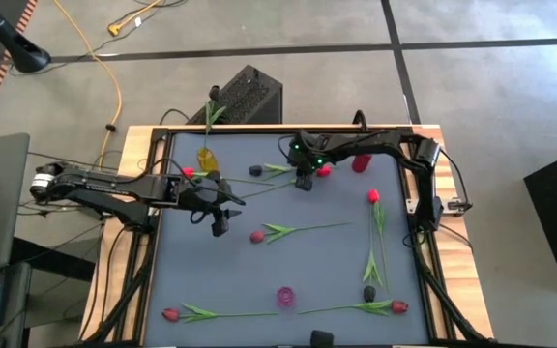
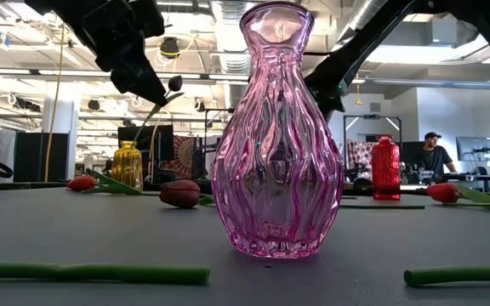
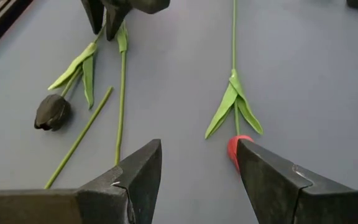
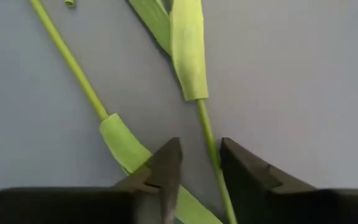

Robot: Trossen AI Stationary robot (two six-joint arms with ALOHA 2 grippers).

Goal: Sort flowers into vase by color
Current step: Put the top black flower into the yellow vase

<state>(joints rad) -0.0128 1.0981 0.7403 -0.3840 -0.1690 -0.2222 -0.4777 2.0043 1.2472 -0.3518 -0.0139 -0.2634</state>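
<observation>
The sorting was barely under way. Only one flower (image 1: pixel 209 114) stood in a vase: a dark-headed tulip in the yellow vase (image 1: pixel 206 158) at the upper left of the counter (image 1: pixel 337 266) in the high view. The red vase (image 1: pixel 360 161) near the upper right and the pink vase (image 1: pixel 285 296) at the lower middle looked empty from above.

The rest of the tulips lay flat on the counter. A red one (image 1: pixel 288 232) lay at the centre, another (image 1: pixel 206 314) along the lower left edge, a third (image 1: pixel 366 307) at the lower right, and one (image 1: pixel 375 232) ran down the right side with a dark head (image 1: pixel 369 292) close to its foot. A black tulip (image 3: pixel 53 112) lay near the top, its stem crossing another.

The right pincer (image 1: pixel 305 182) was low over those crossed stems at the upper middle. In the right wrist view its fingers (image 4: pixel 166 168) stood narrowly apart with a green stem (image 4: pixel 213 155) between them, apparently closing but not clearly pinching it yet. The left pincer (image 1: pixel 219 215) hung over the left centre, half open and empty, a red head (image 3: pixel 234 149) just beside one finger in its wrist view.

By my reckoning nearly all the work remained: most flowers still needed lifting and placing by colour.
</observation>
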